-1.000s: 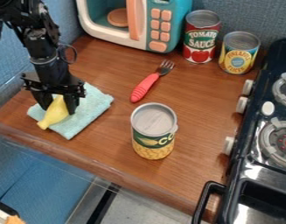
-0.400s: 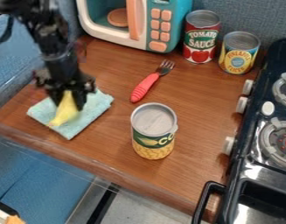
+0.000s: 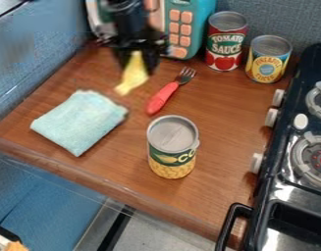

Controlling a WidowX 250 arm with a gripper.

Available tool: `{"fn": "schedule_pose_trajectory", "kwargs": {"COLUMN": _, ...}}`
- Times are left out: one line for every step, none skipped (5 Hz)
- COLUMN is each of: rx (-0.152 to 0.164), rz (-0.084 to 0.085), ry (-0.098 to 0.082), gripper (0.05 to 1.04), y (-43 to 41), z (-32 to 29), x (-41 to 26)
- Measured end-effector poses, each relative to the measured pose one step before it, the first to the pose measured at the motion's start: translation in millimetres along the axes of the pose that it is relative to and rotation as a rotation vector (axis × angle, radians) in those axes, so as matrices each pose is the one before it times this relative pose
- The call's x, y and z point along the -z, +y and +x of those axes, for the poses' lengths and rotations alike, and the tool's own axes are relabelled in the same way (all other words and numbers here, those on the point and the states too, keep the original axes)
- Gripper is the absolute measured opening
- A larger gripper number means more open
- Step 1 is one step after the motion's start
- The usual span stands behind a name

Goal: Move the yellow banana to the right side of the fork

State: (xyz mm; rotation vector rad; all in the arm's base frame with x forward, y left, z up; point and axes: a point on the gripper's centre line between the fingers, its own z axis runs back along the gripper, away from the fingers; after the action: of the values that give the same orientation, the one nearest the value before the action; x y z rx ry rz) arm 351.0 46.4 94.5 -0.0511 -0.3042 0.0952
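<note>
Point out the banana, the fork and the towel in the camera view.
Banana [image 3: 134, 76]: camera view, middle of its body.
Fork [image 3: 164, 96]: camera view, red handle.
Towel [image 3: 80, 122]: camera view, middle of its top.

Toy kitchen setup: play microwave [image 3: 183, 29], stove [image 3: 290, 162], food cans [image 3: 226, 41] on wooden counter [image 3: 222, 110].

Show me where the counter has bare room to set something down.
Bare wood lies between the fork and the stove, and between the towel and the near can. Crowded: the back, with microwave and two cans, and beside the fork, where the banana hangs.
</note>
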Motion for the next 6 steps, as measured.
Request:
{"fn": "schedule_pose_trajectory", "kwargs": {"rx": 0.0573, "rz": -0.0280, "ry": 0.0390, "gripper": 0.531, "y": -38.38, "z": 13.46, "x": 23.05}}
{"fn": "schedule_pose_trajectory", "kwargs": {"rx": 0.0596, "rz": -0.0224, "ry": 0.0388, "gripper": 0.531, "y": -37.15, "z": 11.16, "x": 25.86}}
{"fn": "schedule_pose_trajectory", "kwargs": {"rx": 0.0166, "rz": -0.0101, "ry": 0.0546, "gripper": 0.531, "y": -11.84, "z": 1.35, "x": 24.00}}
{"fn": "schedule_pose_trajectory", "kwargs": {"rx": -0.0097, "rz": 0.0074, "ry": 0.0294, "gripper": 0.531, "y": 1.19, "z": -4.73, "x": 7.26}}
{"fn": "schedule_pose_trajectory", "kwargs": {"rx": -0.0091, "rz": 0.0007, "ry": 0.0275, "gripper": 0.596, "y": 0.62, "z": -4.08, "x": 6.93}}
{"fn": "schedule_pose_trajectory", "kwargs": {"rx": -0.0054, "rz": 0.0048, "ry": 0.0077, "gripper": 0.914, "y": 0.75, "z": -1.23, "x": -0.01}}
